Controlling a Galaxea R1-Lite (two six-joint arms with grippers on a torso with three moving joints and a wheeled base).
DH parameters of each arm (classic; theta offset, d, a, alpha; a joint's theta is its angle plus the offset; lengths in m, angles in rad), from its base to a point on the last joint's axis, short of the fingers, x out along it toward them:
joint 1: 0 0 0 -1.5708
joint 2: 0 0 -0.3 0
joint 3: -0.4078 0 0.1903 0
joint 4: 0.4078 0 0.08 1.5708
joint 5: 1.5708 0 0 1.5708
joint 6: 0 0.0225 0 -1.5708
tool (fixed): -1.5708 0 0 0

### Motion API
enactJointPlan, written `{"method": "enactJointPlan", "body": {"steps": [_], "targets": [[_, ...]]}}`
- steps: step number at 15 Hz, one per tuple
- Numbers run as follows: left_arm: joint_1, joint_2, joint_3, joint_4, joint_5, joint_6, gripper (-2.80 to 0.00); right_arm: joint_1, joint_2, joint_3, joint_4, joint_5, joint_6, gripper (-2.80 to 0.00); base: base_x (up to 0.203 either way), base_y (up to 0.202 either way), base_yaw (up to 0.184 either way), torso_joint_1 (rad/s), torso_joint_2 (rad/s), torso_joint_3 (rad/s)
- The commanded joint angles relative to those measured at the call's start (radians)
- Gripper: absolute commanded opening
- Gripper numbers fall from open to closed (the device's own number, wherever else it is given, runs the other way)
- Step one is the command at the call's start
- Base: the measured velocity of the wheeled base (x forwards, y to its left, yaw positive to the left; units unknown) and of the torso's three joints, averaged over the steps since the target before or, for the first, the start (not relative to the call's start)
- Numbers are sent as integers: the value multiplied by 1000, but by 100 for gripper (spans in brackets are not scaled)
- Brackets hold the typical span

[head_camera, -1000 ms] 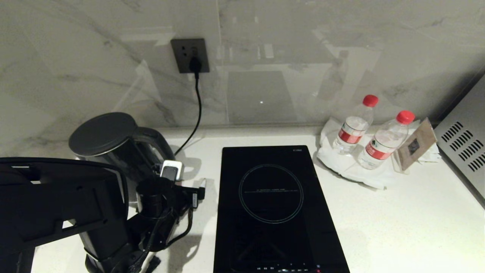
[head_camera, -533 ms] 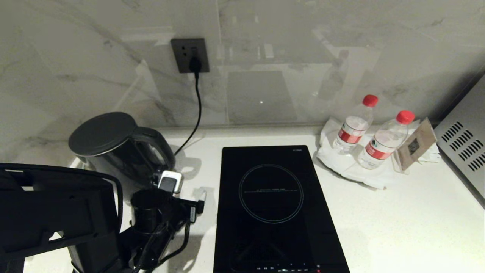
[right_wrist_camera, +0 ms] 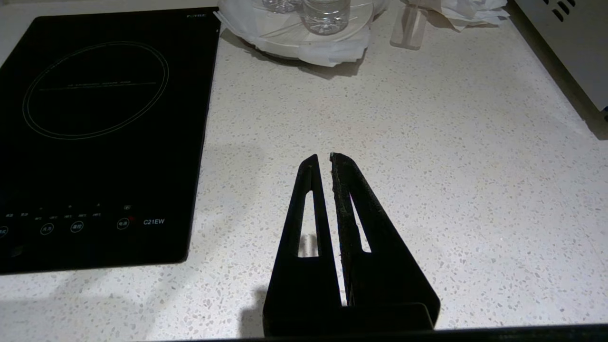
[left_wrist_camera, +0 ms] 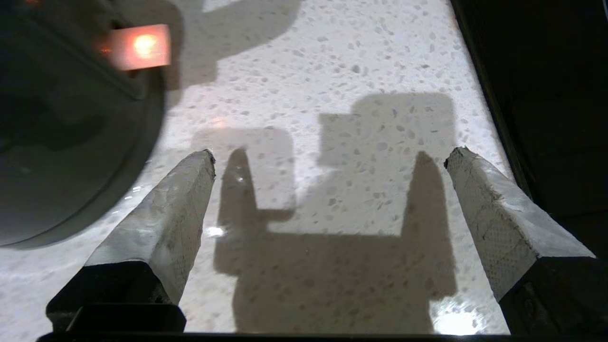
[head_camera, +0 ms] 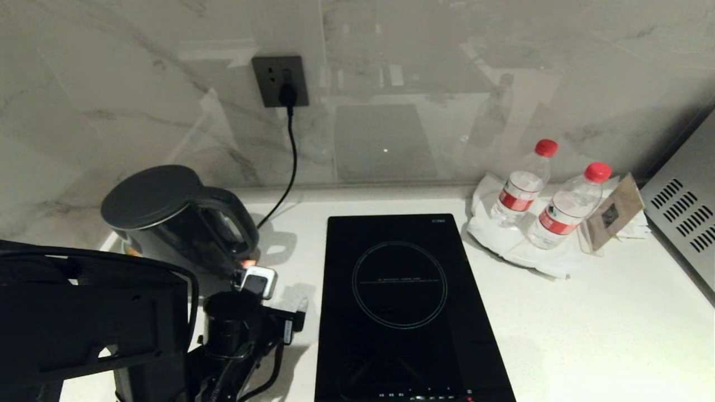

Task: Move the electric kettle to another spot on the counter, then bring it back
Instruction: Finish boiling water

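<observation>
Take the induction hob (head_camera: pixel 410 307) as your landmark. Your electric kettle (head_camera: pixel 173 218) stands upright on the counter (head_camera: pixel 586 312) to the left of the hob, back near the marble wall, with its loop handle turned toward the hob. A small orange light (left_wrist_camera: pixel 142 46) glows at the kettle's foot on the handle side.

Your left gripper (left_wrist_camera: pixel 330 159) hangs over bare counter in the strip between the kettle and the hob's left edge. Its jaws are spread wide with nothing between them; only their shadows fall on the speckled stone. The finger nearer the kettle sits just beside the kettle's round bottom, and you can't tell whether it touches.

Your right gripper (right_wrist_camera: pixel 324 156) hovers over the counter to the right of the hob, its two black fingers pressed together and empty.

Farther right of the hob, toward the wall, two red-capped water bottles (head_camera: pixel 544 192) stand on a white cloth (head_camera: pixel 519 245).
</observation>
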Motion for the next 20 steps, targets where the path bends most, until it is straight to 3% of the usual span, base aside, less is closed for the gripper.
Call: {"method": "enactJointPlan", "body": {"steps": [1, 7, 12, 20], "targets": [[-3, 44, -44, -9, 11, 1, 0, 0, 0, 0, 0, 0, 0, -280, 0, 0, 0, 0, 0, 0], [17, 82, -97, -9, 23, 1, 0, 0, 0, 0, 0, 0, 0, -280, 0, 0, 0, 0, 0, 0], [111, 85, -155, -9, 20, 3, 0, 1, 0, 0, 0, 0, 0, -280, 0, 0, 0, 0, 0, 0], [112, 74, -152, -9, 20, 3, 0, 0, 0, 0, 0, 1, 0, -280, 0, 0, 0, 0, 0, 0]]}}
